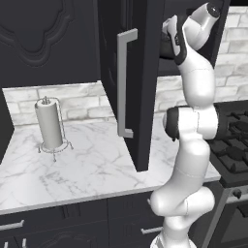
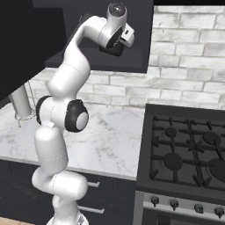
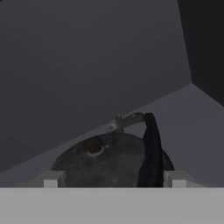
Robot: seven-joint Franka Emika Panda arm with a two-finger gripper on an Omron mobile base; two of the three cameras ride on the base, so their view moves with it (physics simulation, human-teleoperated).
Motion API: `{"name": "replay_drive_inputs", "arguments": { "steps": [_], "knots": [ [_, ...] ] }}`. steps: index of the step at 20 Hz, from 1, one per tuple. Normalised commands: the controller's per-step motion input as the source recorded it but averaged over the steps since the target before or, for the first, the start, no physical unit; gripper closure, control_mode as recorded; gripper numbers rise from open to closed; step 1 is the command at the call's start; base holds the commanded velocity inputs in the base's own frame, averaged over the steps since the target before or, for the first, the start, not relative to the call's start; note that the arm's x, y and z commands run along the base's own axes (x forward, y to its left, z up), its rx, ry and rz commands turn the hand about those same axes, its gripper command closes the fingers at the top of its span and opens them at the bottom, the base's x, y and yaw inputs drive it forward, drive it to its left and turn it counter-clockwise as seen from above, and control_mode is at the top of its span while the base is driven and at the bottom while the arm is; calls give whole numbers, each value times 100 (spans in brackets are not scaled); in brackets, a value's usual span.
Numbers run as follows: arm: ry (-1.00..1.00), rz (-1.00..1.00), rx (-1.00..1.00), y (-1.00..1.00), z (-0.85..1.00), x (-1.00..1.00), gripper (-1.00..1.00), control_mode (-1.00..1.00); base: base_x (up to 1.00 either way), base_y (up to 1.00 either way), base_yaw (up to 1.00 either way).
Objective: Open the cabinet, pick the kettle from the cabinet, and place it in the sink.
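Note:
The cabinet's door [image 1: 140, 72] stands swung open, its long silver bar handle [image 1: 123, 82] facing me. My arm reaches up into the cabinet [image 2: 136, 57]. In the hand view the kettle [image 3: 105, 159] sits on the dark shelf: round, glossy black, with a small lid knob and a thin arched handle [image 3: 151, 148]. My gripper [image 3: 114, 180] straddles its body, one fingertip [image 3: 53, 179] out to each side, wide open and not yet gripping the kettle. The kettle rests on the shelf floor. The sink is out of view.
A paper towel holder [image 1: 49, 126] stands on the white marble counter [image 1: 92, 167] left of the open door. A black gas stove [image 2: 189, 151] lies to the right. Base cabinet drawers [image 1: 72, 218] run below the counter. The door's edge juts over the counter beside my arm.

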Motion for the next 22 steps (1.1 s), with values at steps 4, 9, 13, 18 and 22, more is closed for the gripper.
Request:
{"name": "replay_drive_inputs", "arguments": {
  "steps": [4, 9, 13, 18, 22],
  "knots": [
    [-1, -1, 6, 15, -11, -30, 100, -100, 0, 0, 0],
    [-5, 0, 8, 6, -7, -42, 100, -100, 0, 0, 0],
    [-12, 0, 8, 1, -6, -55, 100, -100, 0, 0, 0],
    [-14, 0, 5, 7, -4, -60, 100, -100, 0, 0, 0],
    [-11, 0, 2, 10, -2, -62, 100, -100, 0, 0, 0]
  ]
}}
